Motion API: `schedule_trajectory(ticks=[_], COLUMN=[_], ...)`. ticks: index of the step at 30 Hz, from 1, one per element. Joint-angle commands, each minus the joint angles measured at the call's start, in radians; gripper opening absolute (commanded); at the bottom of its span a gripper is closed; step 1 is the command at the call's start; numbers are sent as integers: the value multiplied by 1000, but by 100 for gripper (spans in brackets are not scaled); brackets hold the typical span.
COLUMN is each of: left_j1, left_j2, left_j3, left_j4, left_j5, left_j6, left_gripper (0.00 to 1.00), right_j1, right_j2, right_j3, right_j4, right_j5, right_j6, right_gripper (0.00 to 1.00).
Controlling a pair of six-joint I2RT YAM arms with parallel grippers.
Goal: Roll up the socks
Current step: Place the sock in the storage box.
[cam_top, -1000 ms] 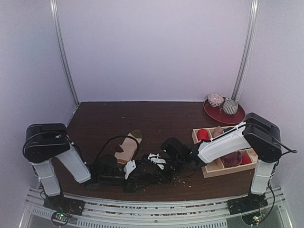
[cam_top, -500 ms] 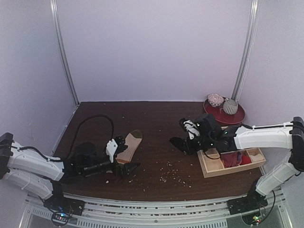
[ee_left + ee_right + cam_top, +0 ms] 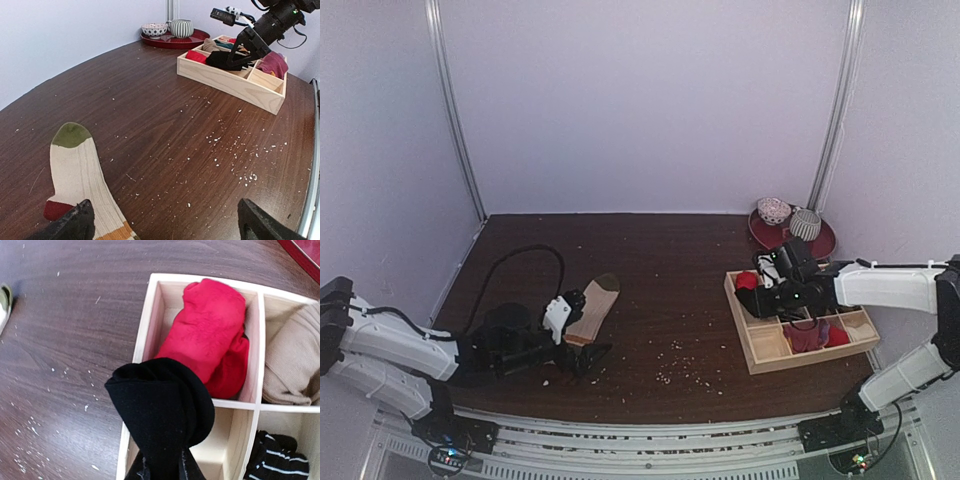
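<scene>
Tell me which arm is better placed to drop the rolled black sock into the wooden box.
Right. Its hand grips the black sock over the wooden box; the left hand sits across the table beside the tan sock.

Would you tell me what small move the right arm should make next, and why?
Probably lower the black sock into the empty compartment beneath it. The right arm's jaws are shut on the rolled sock, which hangs over the wooden box at its outer wall, next to the compartment holding the red bundle; the slot below looks bare.
</scene>
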Motion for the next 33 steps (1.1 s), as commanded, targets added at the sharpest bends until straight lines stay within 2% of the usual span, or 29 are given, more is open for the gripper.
schedule_trajectory(ticks=[1,6,11,15,20,27,33], left_j1=[6,6,6,6,6,6,6], left_j2=[-28,-71,-97,-91,-78,-71,-71], left_j3=[-11,-44,-57,-60,-57,-65,-64], left_j4=[55,73,76,90,98,118,107], left_j5=[19,42,49,57,67,69,44], left_j6=[-4,-10,-14,-14,-19,-25,-17], left_gripper=[98,98,98,98,98,98,98], right_j1=[-6,-12,-14,-13,-15,-19,-22], right_j2=[42,54,75,160,158,258,366], right_j3=[69,102,106,148,73,141,225], right_j4=[-148,-196,-191,-254,-208,-274,-133], right_j5=[64,111,59,52,78,144,63], right_j6=[-151,-181,-199,-129,-31,-16,-9], right_gripper=[3,4,5,4,4,4,4])
